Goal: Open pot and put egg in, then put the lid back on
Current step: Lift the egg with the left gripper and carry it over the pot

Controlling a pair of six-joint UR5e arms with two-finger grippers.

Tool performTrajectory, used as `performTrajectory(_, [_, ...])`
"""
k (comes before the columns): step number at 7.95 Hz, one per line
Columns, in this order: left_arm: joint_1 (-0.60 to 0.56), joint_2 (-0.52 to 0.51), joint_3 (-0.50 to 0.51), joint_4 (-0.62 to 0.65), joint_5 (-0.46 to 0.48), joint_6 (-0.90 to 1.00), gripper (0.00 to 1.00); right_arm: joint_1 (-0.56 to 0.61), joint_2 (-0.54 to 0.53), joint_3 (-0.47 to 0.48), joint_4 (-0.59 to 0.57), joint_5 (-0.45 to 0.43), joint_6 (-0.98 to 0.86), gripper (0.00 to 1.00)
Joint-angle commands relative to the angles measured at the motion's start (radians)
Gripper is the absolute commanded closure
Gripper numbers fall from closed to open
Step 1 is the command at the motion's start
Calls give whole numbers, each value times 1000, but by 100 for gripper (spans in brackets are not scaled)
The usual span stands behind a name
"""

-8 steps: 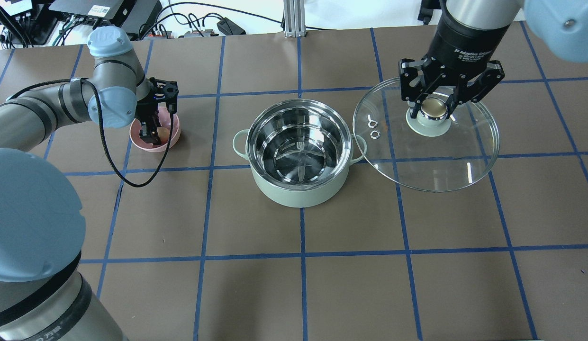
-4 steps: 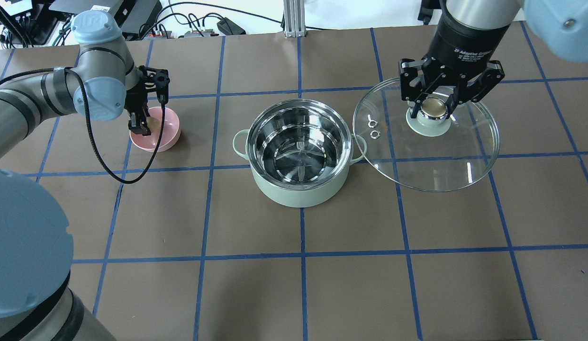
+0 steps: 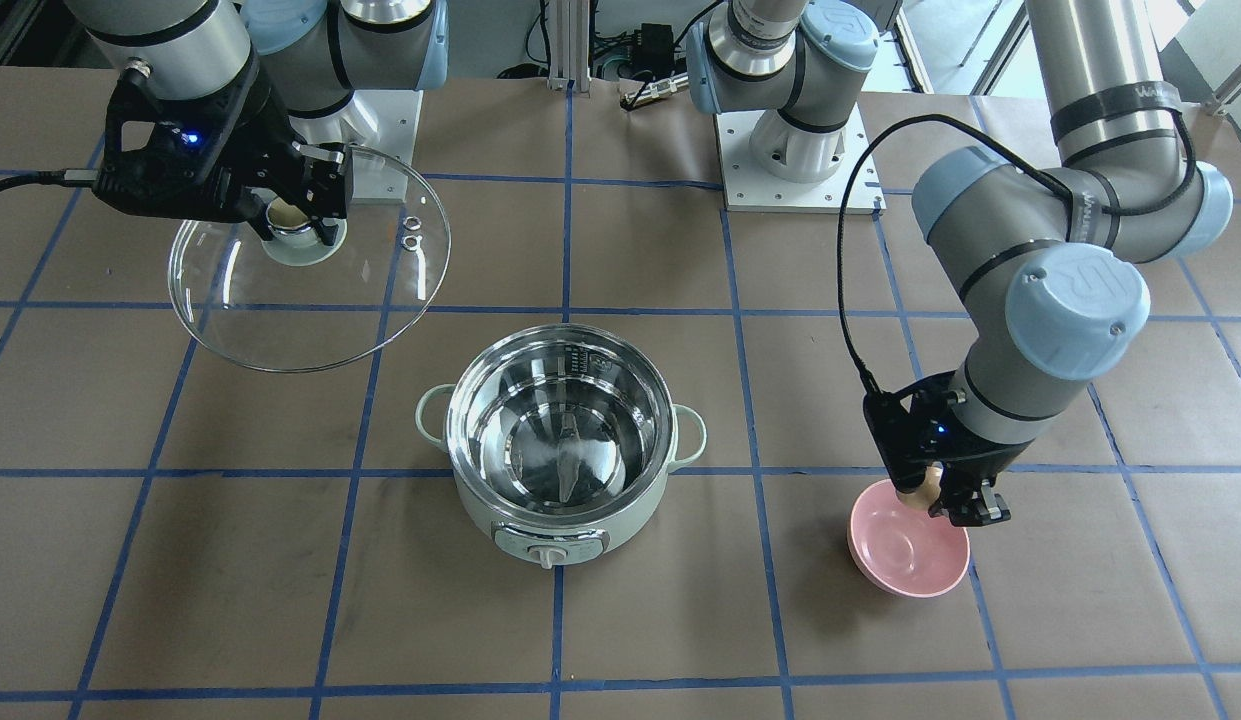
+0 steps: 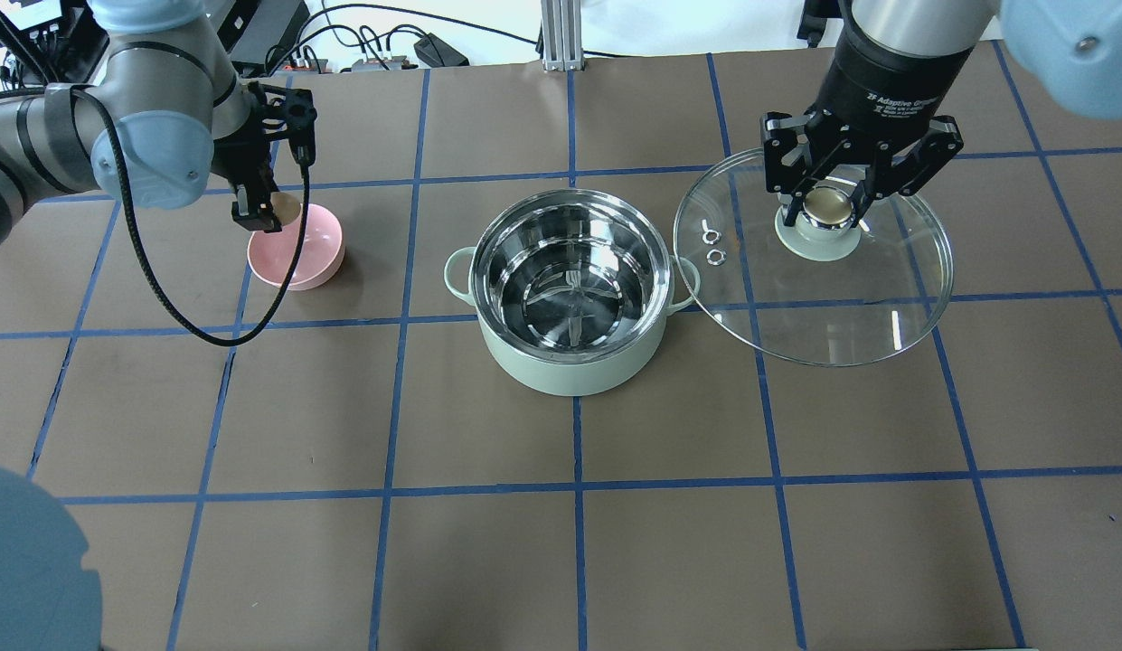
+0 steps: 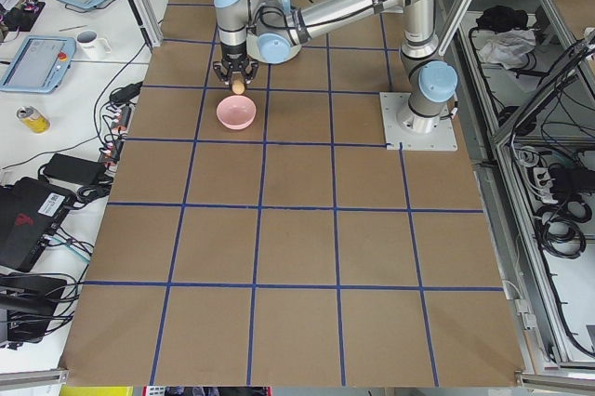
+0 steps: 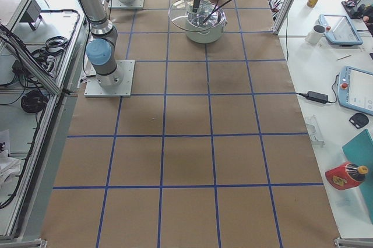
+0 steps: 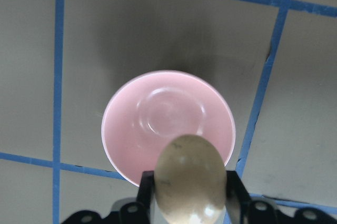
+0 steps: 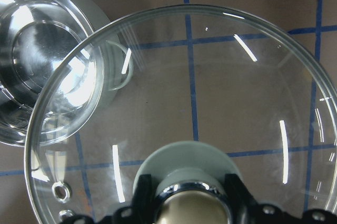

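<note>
— Above the pink bowl's (image 4: 300,262) rim, what has the left gripper (image 4: 269,213) got?
— The egg (image 4: 288,210), pinched between its fingers (image 7: 235,191), clear of the bowl.
— And the lid (image 4: 823,303)?
— The right gripper (image 4: 827,206) is clamped on its knob (image 4: 830,204), holding it raised just right of the pot (image 4: 570,375), which stands open at the table's (image 4: 488,542) middle.

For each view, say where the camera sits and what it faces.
Front-facing: across table, facing robot; both arms.
Overhead: behind robot, looking down; both arms.
Left side: table's end; left arm.
Right side: opposite end; right arm.
Left wrist: left gripper, egg, bowl below.
Right wrist: right gripper, lid below.
Front-facing and overhead share pot.
</note>
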Motion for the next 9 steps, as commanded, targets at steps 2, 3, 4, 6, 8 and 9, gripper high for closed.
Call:
performTrajectory(2, [-257,123,8,-12,-5,-95,100,0,0,2,0,0,0,73])
performTrajectory(3, [-326,125,8,-9,-4,-147,100,0,0,2,0,0,0,73])
performTrajectory(4, [-391,124,8,1,-39,-197,100,0,0,2,0,0,0,73])
performTrajectory(6, [-457,108,-2,3,-124,-244,100,0,0,2,0,0,0,73])
performTrajectory(8, [-459,64,-4,-2,-158,-236,100,0,0,2,0,0,2,73])
performTrajectory(9, [-462,33,-5,2,-161,-241,100,0,0,2,0,0,0,73])
